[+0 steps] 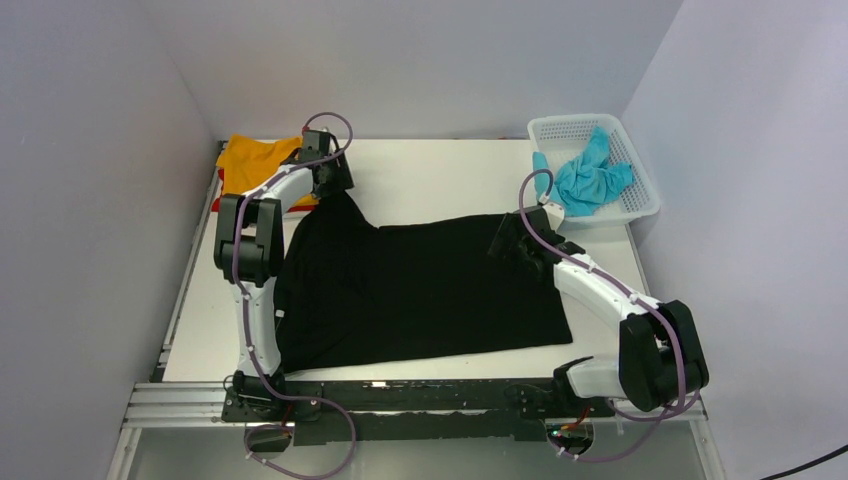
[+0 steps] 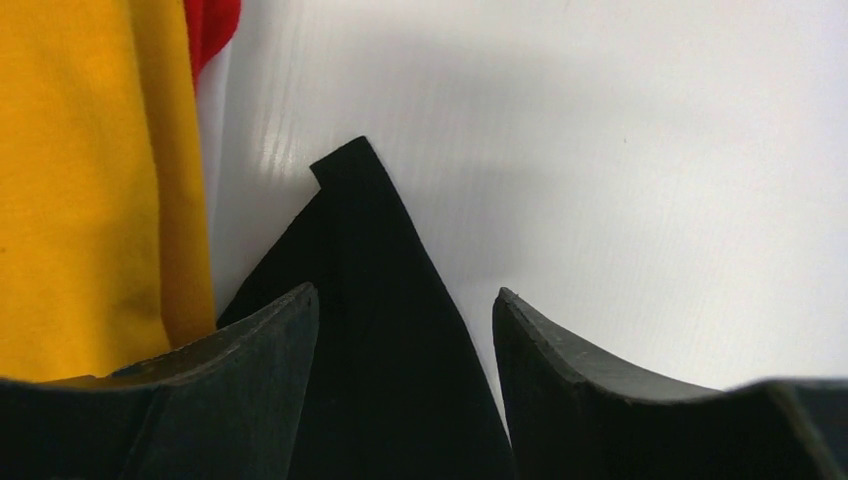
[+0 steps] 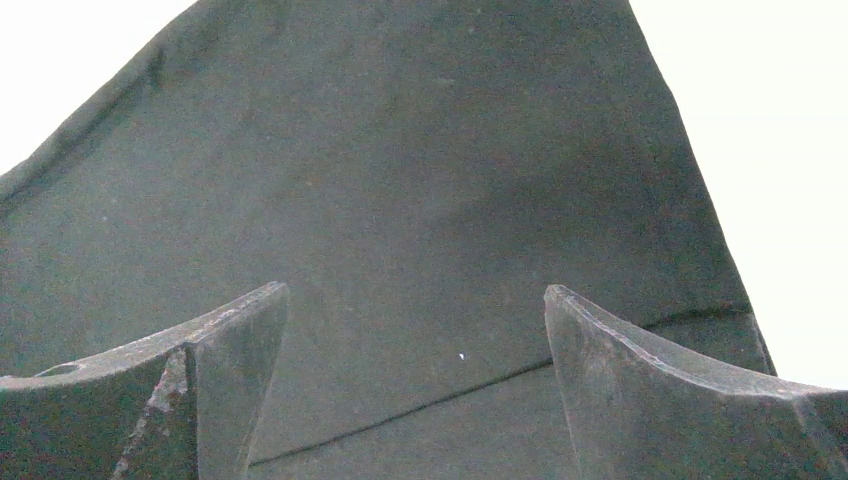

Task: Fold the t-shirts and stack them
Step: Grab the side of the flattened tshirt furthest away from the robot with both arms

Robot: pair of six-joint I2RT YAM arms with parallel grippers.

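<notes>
The black t-shirt (image 1: 420,290) lies spread flat across the middle of the table. My left gripper (image 1: 338,190) is open at its far-left corner. In the left wrist view the gripper (image 2: 405,295) has its jaws on either side of the shirt's pointed tip (image 2: 370,260). My right gripper (image 1: 507,240) is open over the shirt's far-right part. In the right wrist view the gripper (image 3: 415,290) is above black cloth (image 3: 400,180) with a seam line. The orange t-shirt (image 1: 255,155) lies at the far left on the red one (image 1: 216,204). The turquoise t-shirt (image 1: 590,178) is in the basket. I cannot make out the white t-shirt.
The white lattice basket (image 1: 640,205) stands at the far right corner. Grey walls close in the table on three sides. The orange shirt (image 2: 90,190) and a bit of the red one (image 2: 212,25) lie just left of my left gripper. Bare table (image 1: 440,180) shows behind the black shirt.
</notes>
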